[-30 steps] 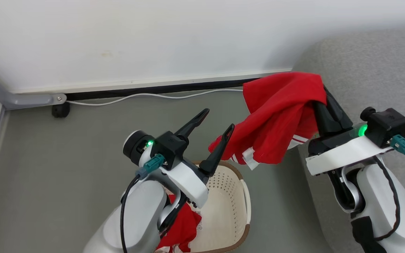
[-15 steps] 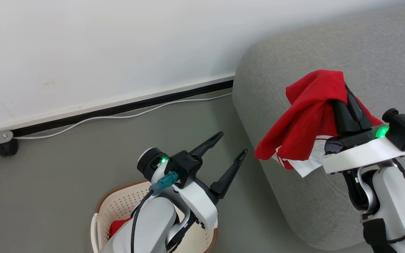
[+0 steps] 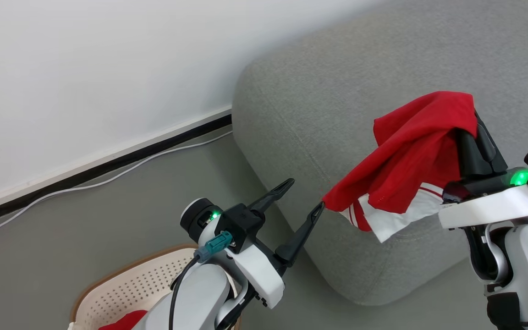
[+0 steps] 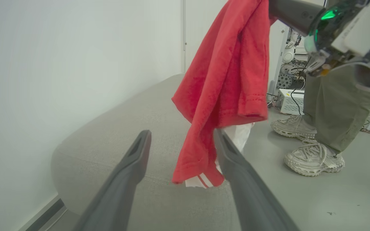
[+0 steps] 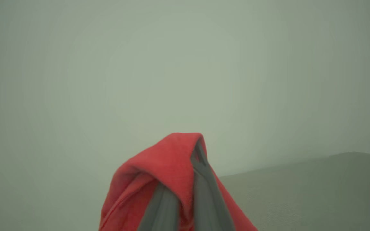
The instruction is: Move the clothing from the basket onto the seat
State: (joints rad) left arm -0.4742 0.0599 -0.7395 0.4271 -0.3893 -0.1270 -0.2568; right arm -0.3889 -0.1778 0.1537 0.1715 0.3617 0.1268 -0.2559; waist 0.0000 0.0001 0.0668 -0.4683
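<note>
Plain white wall (image 3: 85,68) and grey floor (image 3: 62,238) frame this corner, with a white cable (image 3: 108,178) running along the skirting.

The right claw (image 3: 474,133) has its two dark fingers pressed together, pinching a bright red soft-fabric garment with white trim (image 3: 410,156). The cloth is hooded over the fingertips and hangs down to the claw's left. The left claw (image 3: 303,195) stands spread wide and holds nothing. One of its fingertips sits right at the garment's lowest corner; I cannot tell whether they touch.

The trouble I'd watch for is that corner. If the right arm carries on over the big grey woven-fabric sofa (image 3: 337,91) while the hem brushes the spread finger, the cloth could snag and drag out of the pinch. The garment also hangs over the sofa's rounded end rather than its middle. Let go here, I'd judge it might slide off the curve onto the floor. Because the fabric wraps the fingertips, it may cling when the jaws part. A person in olive trousers and pale trainers (image 4: 313,158) stands close beyond the sofa, within the arm's sweep.

Well below and to the left, the cream perforated plastic basket with a brown rim (image 3: 135,288) sits on the floor. A second red piece (image 3: 124,321) lies inside it, not yet moved.
</note>
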